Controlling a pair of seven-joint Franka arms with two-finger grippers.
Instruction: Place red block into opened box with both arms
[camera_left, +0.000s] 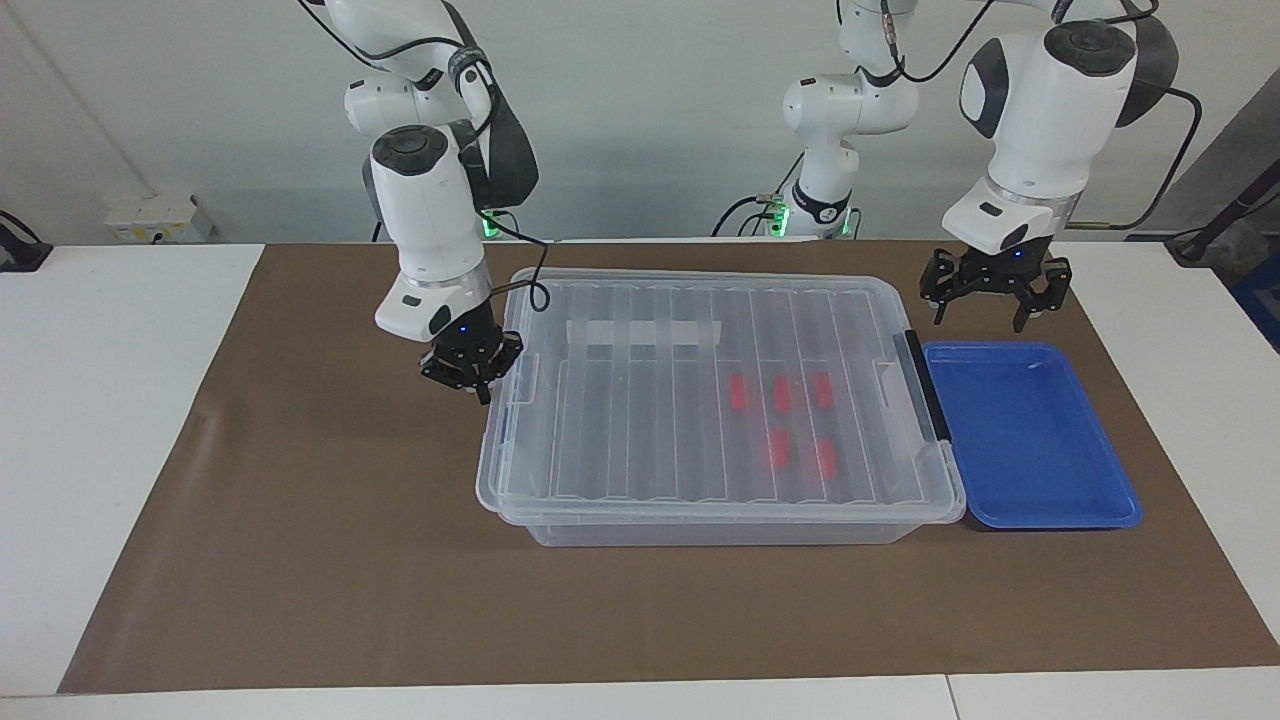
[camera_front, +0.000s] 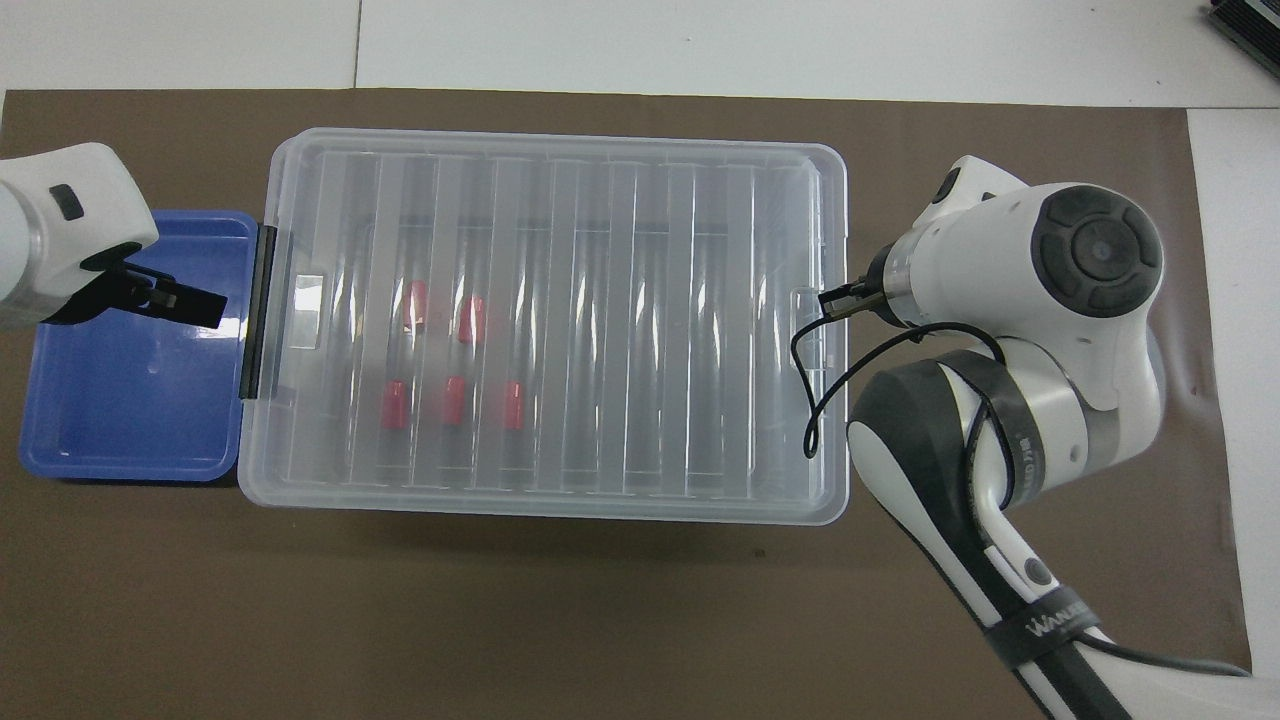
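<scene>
The clear box (camera_left: 700, 532) stands mid-table with its ribbed lid (camera_left: 640, 420) lying flat on it. Several red blocks (camera_left: 781, 393) (camera_front: 454, 400) show through the lid, inside the box toward the left arm's end. My right gripper (camera_left: 472, 375) is shut and sits against the lid's end edge at the right arm's end; in the overhead view its black tip shows past the arm's wrist. My left gripper (camera_left: 990, 300) hangs open and holds nothing, over the blue tray.
A shallow blue tray (camera_left: 1030, 440) sits against the box at the left arm's end, beside the black latch (camera_left: 925, 385). A brown mat (camera_left: 300, 560) covers the table under everything. The right arm's black cable (camera_front: 810, 400) loops over the lid's end.
</scene>
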